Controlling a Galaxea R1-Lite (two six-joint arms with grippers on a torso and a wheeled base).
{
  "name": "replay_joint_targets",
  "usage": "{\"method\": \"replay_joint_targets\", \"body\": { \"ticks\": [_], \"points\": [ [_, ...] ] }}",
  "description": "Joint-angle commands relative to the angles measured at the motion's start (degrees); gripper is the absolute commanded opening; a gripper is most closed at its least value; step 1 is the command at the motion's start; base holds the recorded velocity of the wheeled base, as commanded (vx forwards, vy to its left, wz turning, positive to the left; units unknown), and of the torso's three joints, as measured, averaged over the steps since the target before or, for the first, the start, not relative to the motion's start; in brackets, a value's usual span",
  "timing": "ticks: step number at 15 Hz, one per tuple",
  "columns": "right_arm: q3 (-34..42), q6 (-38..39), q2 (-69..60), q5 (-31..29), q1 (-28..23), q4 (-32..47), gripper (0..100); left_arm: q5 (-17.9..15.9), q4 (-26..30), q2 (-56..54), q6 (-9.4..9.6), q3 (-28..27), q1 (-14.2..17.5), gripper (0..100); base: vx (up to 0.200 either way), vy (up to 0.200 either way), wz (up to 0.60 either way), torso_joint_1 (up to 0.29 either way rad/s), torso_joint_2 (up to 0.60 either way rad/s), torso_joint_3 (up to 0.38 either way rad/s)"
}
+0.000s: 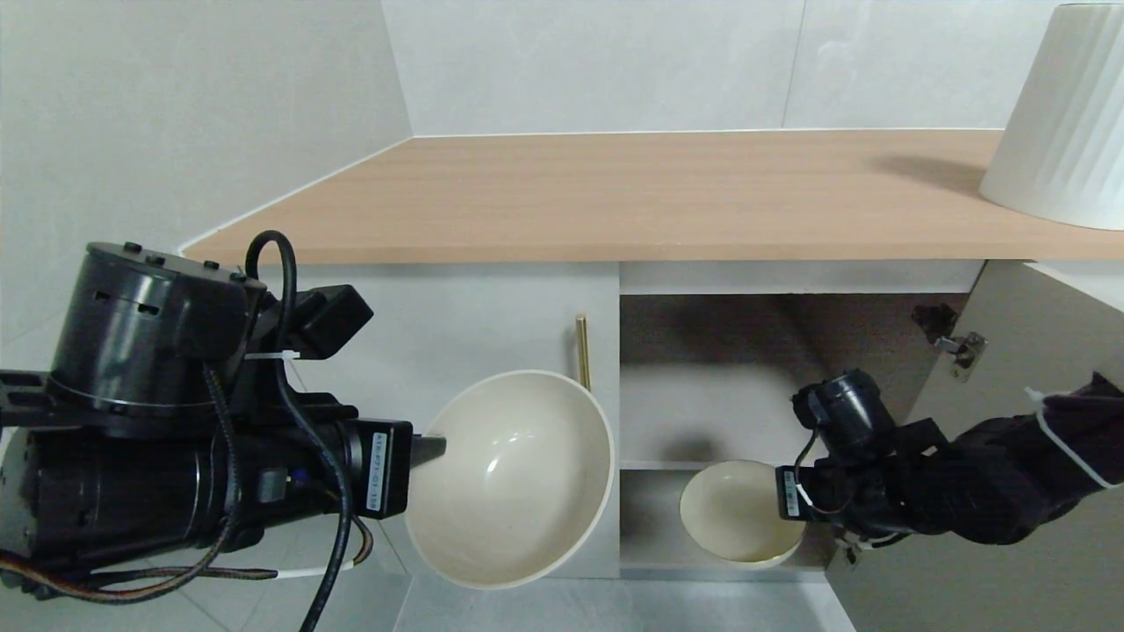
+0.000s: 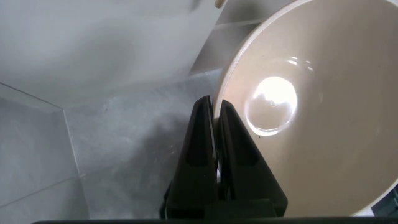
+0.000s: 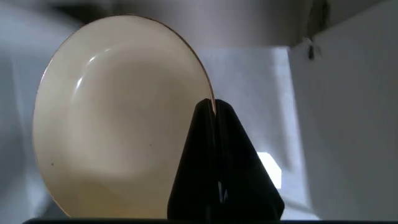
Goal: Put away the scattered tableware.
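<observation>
My left gripper [image 1: 430, 449] is shut on the rim of a large cream bowl [image 1: 514, 478], held in the air in front of the closed cabinet door. In the left wrist view its fingers [image 2: 202, 134] pinch the bowl [image 2: 311, 106] at its edge. My right gripper [image 1: 795, 493] is shut on the rim of a smaller cream bowl [image 1: 736, 513] at the lower shelf [image 1: 645, 527] inside the open cabinet. The right wrist view shows that bowl [image 3: 118, 112] clamped by the fingers [image 3: 227, 134]. Whether it rests on the shelf is unclear.
A wooden countertop [image 1: 632, 193] runs above the cabinet, with a white ribbed lampshade-like object [image 1: 1062, 123] at its right end. The right cabinet door [image 1: 1010, 421] stands swung open. The left door [image 1: 474, 333] is closed, with a brass handle [image 1: 581, 351]. Grey floor tiles lie below.
</observation>
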Motion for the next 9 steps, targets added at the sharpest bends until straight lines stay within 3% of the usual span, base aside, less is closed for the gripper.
{"method": "replay_joint_targets", "body": {
  "ticks": [1, 4, 6, 9],
  "points": [
    [-1.59, 1.55, 6.12, -0.14, -2.31, -3.18, 0, 0.02, -0.01, 0.29, -0.06, 0.01, -0.01, 0, 0.000, 0.000, 0.00, 0.000, 0.00, 0.000],
    [-3.96, 6.20, 8.94, -1.55, -4.07, -6.78, 0, 0.02, -0.01, 0.47, -0.06, 0.09, -0.01, 0, 0.000, 0.000, 0.00, 0.000, 0.00, 0.000],
    [-8.00, 10.69, 12.63, -7.35, -5.12, -7.13, 0, 0.02, -0.01, 0.91, -0.06, 0.01, -0.01, 0, 0.000, 0.000, 0.00, 0.000, 0.00, 0.000],
    [-12.13, 12.01, 14.91, -7.79, -6.44, -7.48, 0, 0.02, -0.01, 1.17, -0.06, 0.09, -0.01, 0, 0.000, 0.000, 0.00, 0.000, 0.00, 0.000]
  ]
}}
